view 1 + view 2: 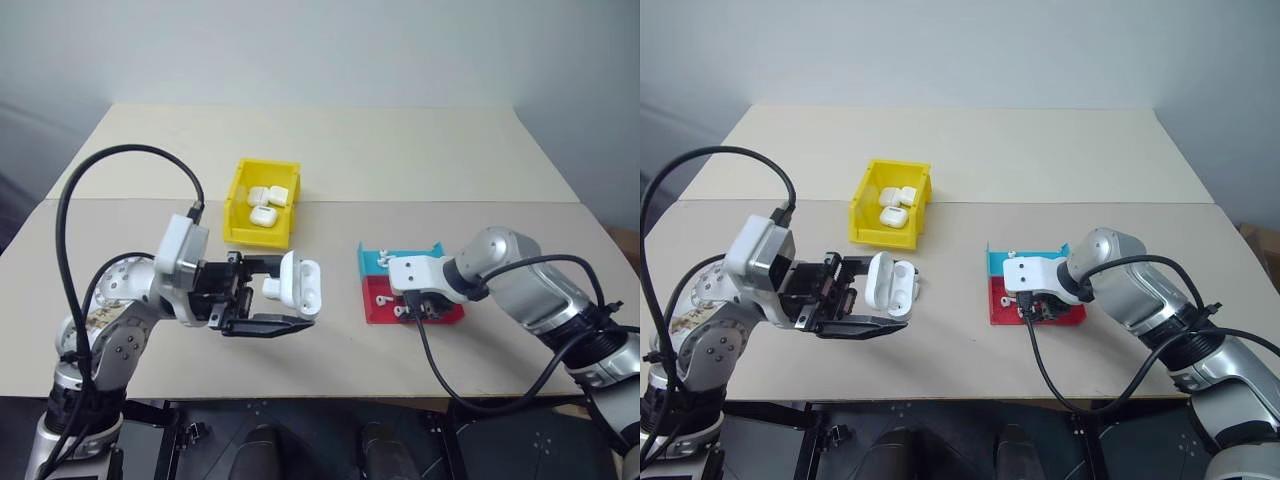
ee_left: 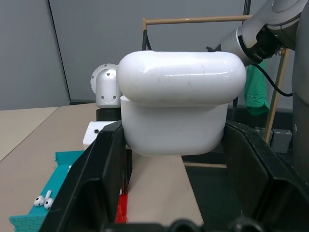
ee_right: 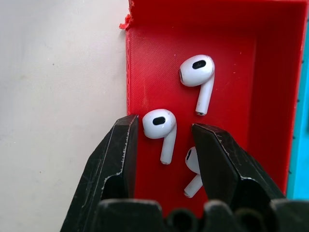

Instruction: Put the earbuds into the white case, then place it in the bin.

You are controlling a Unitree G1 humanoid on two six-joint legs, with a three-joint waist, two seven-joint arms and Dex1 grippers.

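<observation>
Gloss marks the white case [image 1: 296,284], a rounded shell with its flip lid open, clamped between the left gripper [image 1: 262,300] fingers above the table [image 1: 420,160]. Three stemmed white earbuds [image 3: 161,126] lie in the red tray [image 3: 145,58]; the right gripper [image 3: 164,133] fingers stand apart, straddling one. More cases fill the yellow bin [image 1: 240,180].

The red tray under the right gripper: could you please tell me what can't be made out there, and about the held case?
- Red tray, right wrist view: a third earbud is partly hidden by a right gripper finger.
- Head views: the gripper body covers most of the tray; earbuds too small to count.
- White case in the left gripper, left wrist view: its lid blocks the inside; whether it holds earbuds is unclear.
</observation>
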